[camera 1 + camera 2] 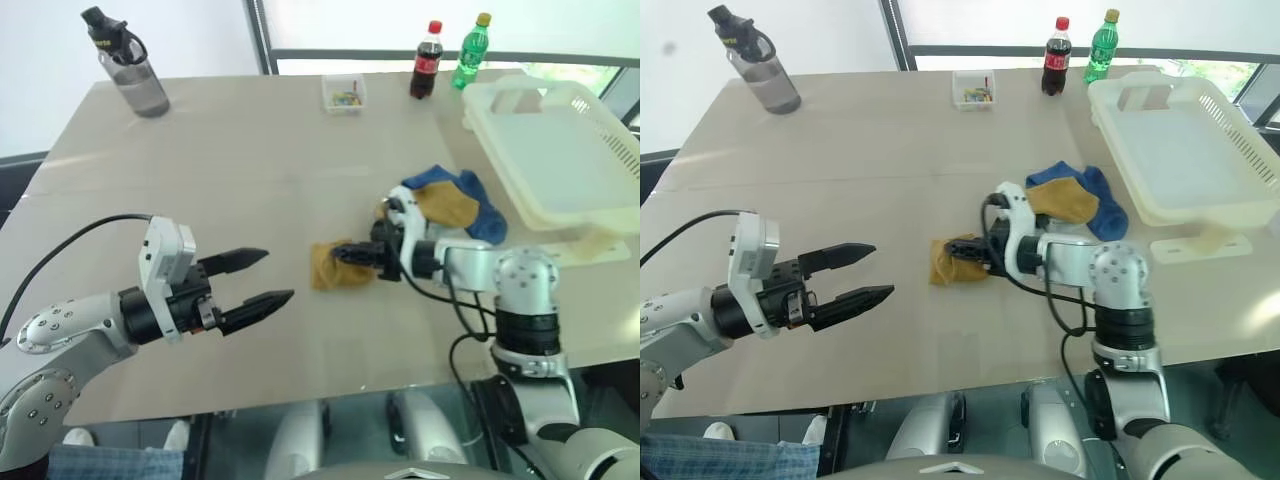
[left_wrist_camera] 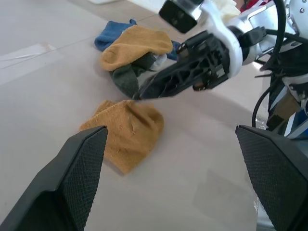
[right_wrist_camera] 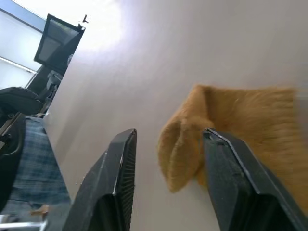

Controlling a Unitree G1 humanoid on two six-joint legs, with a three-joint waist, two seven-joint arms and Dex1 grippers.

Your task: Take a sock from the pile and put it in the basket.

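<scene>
The sock [image 1: 335, 266], mustard-yellow and crumpled, lies flat on the table [image 1: 250, 150], a little apart from the pile [image 1: 455, 205] and on its left side. The right gripper [image 1: 352, 254] is low over the sock and points toward the robot's left. In the right wrist view its 2 fingers [image 3: 115, 178] stand apart, with a fold of the sock [image 3: 185, 154] between them; one finger lies against the fabric, the other is clear of it, so the jaws are partly open and do not clamp the sock.

The left gripper [image 1: 262, 279] hangs over the bare table, well to the left of the sock, with its 2 black fingers spread wide and nothing between them.

The pile is between the sock and the basket [image 1: 560, 160]. It shows a blue sock [image 1: 480, 205], another mustard-yellow one [image 2: 137, 45] on top and a dark green piece [image 2: 126, 79] (seen best in the left wrist view). The cream-white basket stands at the right edge of the table, near the pile but not touching it, and I see no sock inside.

At the far side stand a grey water bottle [image 1: 130, 65], a small clear box [image 1: 344, 93], a cola bottle [image 1: 427, 62] and a green bottle [image 1: 472, 52].
</scene>
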